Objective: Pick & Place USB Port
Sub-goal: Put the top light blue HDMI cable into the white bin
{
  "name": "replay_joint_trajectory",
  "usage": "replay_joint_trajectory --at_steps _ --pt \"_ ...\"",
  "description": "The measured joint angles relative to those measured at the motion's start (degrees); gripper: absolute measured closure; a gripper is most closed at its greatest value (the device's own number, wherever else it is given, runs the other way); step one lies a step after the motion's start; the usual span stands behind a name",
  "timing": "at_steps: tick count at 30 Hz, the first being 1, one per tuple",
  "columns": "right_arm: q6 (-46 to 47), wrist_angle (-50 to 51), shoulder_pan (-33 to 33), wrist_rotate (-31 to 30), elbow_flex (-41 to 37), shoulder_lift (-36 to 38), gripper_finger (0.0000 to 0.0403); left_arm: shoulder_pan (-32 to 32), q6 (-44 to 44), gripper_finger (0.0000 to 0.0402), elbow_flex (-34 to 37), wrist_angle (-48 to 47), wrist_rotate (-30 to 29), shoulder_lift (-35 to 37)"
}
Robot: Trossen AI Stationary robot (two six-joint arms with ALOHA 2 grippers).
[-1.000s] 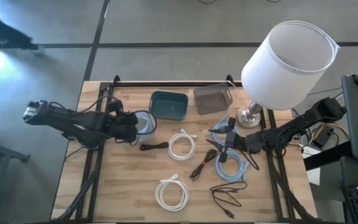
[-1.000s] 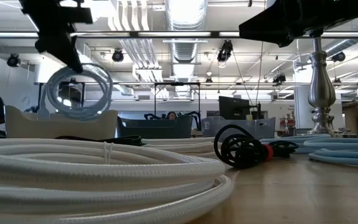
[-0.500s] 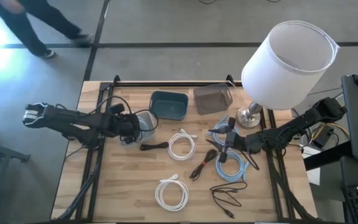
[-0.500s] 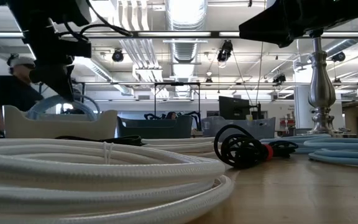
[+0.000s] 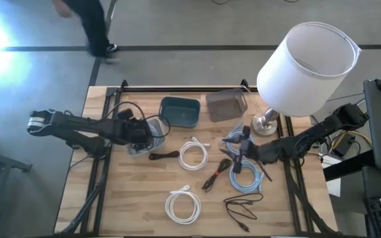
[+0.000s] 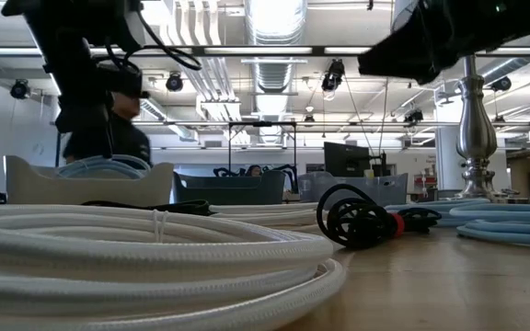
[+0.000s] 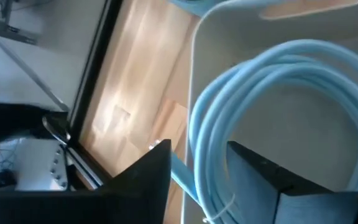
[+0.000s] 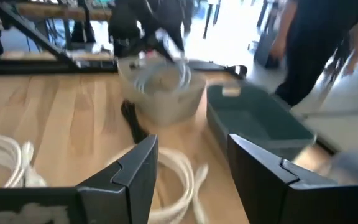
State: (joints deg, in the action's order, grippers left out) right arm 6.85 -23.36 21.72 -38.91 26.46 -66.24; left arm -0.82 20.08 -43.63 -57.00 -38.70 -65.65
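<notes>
A light-blue coiled cable [image 7: 278, 93] lies in the clear bin [image 5: 156, 127] at the table's left; in the low view only its top [image 6: 104, 165] shows above the bin's wall [image 6: 90, 188]. My left gripper [image 7: 197, 180] hangs over the bin, open. Its fingers stand on either side of the coil's strands, and I cannot tell whether they touch. My right gripper [image 5: 233, 154] waits open above the cables at the table's right, and nothing lies between its fingers [image 8: 191, 180].
A teal bin [image 5: 180, 111] and a grey bin [image 5: 226, 104] stand at the back. A lamp [image 5: 306, 66] rises at the back right. White coils [image 5: 193, 154] [image 5: 182, 205], black cables [image 5: 165, 156] [image 5: 242, 208] and two blue coils [image 5: 247, 177] lie about. A person [image 5: 91, 26] walks beyond the table.
My left gripper has come down toward the clear bin with the light-blue coil and has opened. The coil, which hung above the bin's wall, has dropped into the bin and lies there. A person has walked past behind the table.
</notes>
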Motion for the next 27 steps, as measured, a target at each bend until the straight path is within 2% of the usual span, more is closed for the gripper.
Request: replay_joint_trajectory --at_steps 3,8,11,16,18,22,27 --pt "5.6 7.3 0.0 0.0 0.0 0.0 0.0216 0.0 0.0 0.0228 -1.1 0.0 -0.4 -0.2" --pt "14.4 17.1 0.0 0.0 0.0 0.0 0.0216 0.0 2.4 0.0226 -4.7 0.1 3.9 -0.2" --pt "20.2 26.3 -0.2 0.4 1.4 0.0 0.0216 0.0 2.1 0.0227 -6.8 0.9 4.5 -0.2" --pt "34.5 42.7 -3.5 5.6 4.2 -0.5 0.0216 0.0 -2.8 0.0227 -9.2 6.3 4.6 -0.1" --pt "38.8 44.2 -5.1 8.7 4.2 -1.3 0.0216 0.0 -5.3 0.0229 -9.2 10.2 4.6 -0.1" --pt "40.1 44.1 -7.5 14.9 3.9 -4.6 0.0216 0.0 -8.8 0.0229 -8.7 16.0 4.7 -0.2" --pt "42.2 43.9 -9.1 15.5 4.4 -10.3 0.0216 0.0 -9.8 0.0229 -8.7 16.8 4.7 -0.2"
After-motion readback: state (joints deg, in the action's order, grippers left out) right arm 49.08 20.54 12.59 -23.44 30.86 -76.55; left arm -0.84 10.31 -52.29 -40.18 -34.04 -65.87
